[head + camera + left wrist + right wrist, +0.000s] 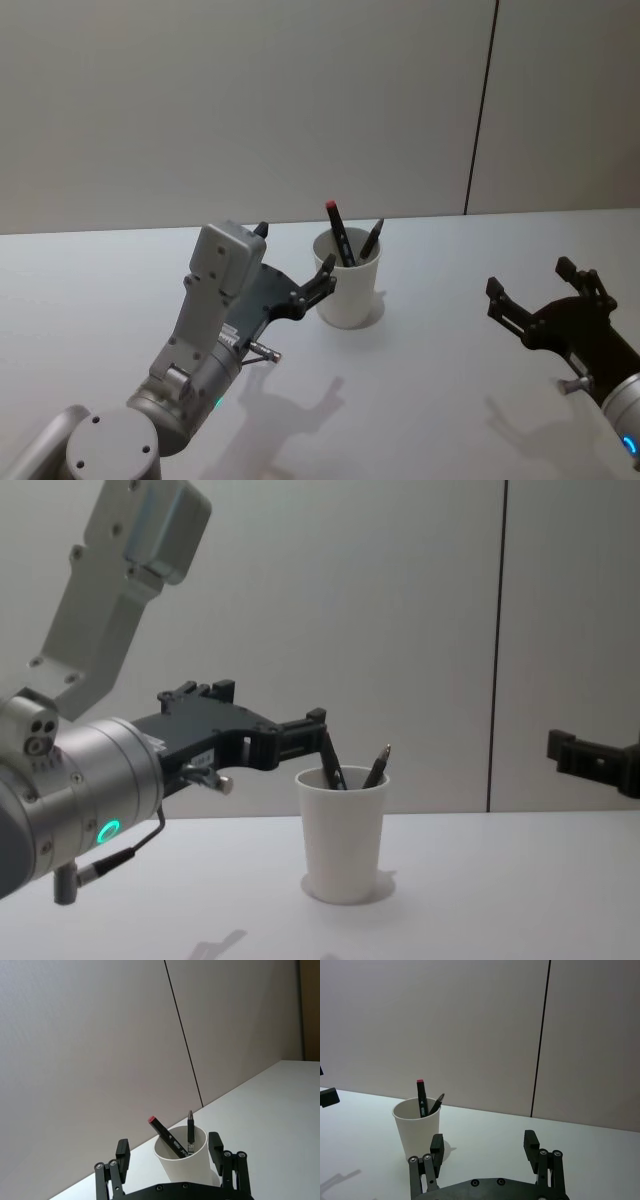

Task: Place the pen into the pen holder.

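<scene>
The pen holder (348, 292) is a white paper cup standing upright mid-table. Two pens lean inside it: a black pen with a red end (337, 230) and a dark pen (371, 238). My left gripper (295, 250) hovers open and empty just left of the cup at about rim height, one fingertip close to the rim. In the left wrist view the cup (187, 1165) and the red-ended pen (165, 1135) sit between the open fingers (122, 1149). My right gripper (530, 278) is open and empty, well to the right of the cup (417, 1127).
The white table (430, 400) runs back to a plain grey wall with a dark vertical seam (480, 110). Nothing else stands on the table around the cup (343, 835).
</scene>
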Robot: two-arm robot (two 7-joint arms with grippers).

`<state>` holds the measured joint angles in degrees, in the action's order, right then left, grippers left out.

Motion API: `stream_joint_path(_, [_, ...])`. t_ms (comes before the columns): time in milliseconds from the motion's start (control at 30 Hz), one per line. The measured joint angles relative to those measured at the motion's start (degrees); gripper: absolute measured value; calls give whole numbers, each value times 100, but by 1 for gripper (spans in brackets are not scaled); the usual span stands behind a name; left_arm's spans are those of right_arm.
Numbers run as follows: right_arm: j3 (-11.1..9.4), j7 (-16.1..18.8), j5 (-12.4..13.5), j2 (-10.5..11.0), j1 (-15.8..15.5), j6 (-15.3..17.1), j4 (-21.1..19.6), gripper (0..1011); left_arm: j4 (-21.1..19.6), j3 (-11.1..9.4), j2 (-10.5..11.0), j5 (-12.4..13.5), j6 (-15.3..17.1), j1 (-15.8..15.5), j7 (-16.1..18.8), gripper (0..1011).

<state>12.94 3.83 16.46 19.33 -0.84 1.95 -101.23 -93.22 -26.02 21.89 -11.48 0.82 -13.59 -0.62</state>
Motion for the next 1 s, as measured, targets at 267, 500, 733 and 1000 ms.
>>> stream_joint_path(267, [0, 0, 0, 0, 0, 0, 0, 1001, 3, 0, 0, 0, -3, 0, 0, 1003])
stream_joint_path(500, [0, 0, 0, 0, 0, 0, 0, 1001, 5, 0, 0, 0, -3, 0, 0, 1003])
stream_joint_path(733, [0, 0, 0, 0, 0, 0, 0, 1001, 5, 0, 0, 0, -3, 0, 0, 1003])
stream_joint_path(1000, [0, 0, 0, 0, 0, 0, 0, 1001, 6, 0, 0, 0, -3, 0, 0, 1003])
